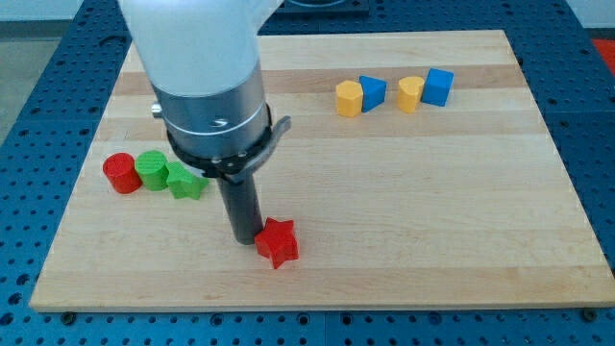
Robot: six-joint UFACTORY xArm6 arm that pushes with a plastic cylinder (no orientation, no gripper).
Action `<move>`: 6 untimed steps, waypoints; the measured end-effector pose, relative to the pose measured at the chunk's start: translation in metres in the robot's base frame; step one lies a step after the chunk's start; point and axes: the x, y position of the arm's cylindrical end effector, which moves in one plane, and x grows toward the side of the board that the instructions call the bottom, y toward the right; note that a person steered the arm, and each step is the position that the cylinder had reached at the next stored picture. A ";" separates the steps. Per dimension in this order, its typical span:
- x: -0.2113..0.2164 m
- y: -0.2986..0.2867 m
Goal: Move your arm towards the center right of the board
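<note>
Board [404, 192] of pale wood fills the view, its centre right bare. The arm [207, 86] stands at the view's left; my tip [242, 238], gripping nothing, touches the red star block [278, 242]. Left lie red cylinder [121, 173], green cylinder [151, 170] and green star [185, 181].

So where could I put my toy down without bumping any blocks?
The wide bare stretch of the board at the view's right, below the yellow and blue blocks, is free. Crowded spots: the view's left, where the red cylinder, green cylinder and green star huddle, and my tip beside the red star.
</note>
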 end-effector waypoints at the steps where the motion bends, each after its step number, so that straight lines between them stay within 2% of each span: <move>1: -0.001 -0.005; 2: -0.060 0.057; 3: -0.122 0.169; 4: -0.137 0.286; 5: -0.160 0.363; 6: -0.197 0.368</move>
